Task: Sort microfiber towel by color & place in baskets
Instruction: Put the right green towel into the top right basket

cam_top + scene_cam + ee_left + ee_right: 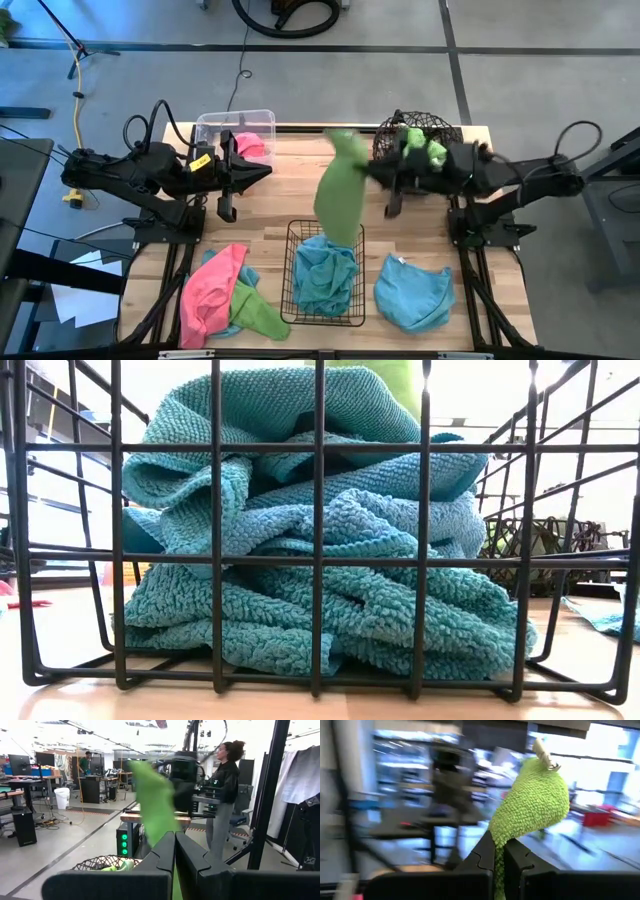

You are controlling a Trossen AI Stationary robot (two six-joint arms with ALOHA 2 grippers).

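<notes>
Pink cloth [212,290] lies at the table's front left, a lime green towel [258,312] touching its right side. Behind them the left gripper [262,172] hovers with its fingers [165,855] pressed together on nothing, beside the clear tub [228,125], which has a pink towel [250,146] inside. In the middle, the black grid basket [294,262] holds light blue towels [324,275]. Above it hangs a green towel [342,195], pinched in the right gripper [372,172]. Farther right, the round wire basket [448,131] contains green cloth [425,143], and a blue towel [414,290] lies on the table [275,205].
</notes>
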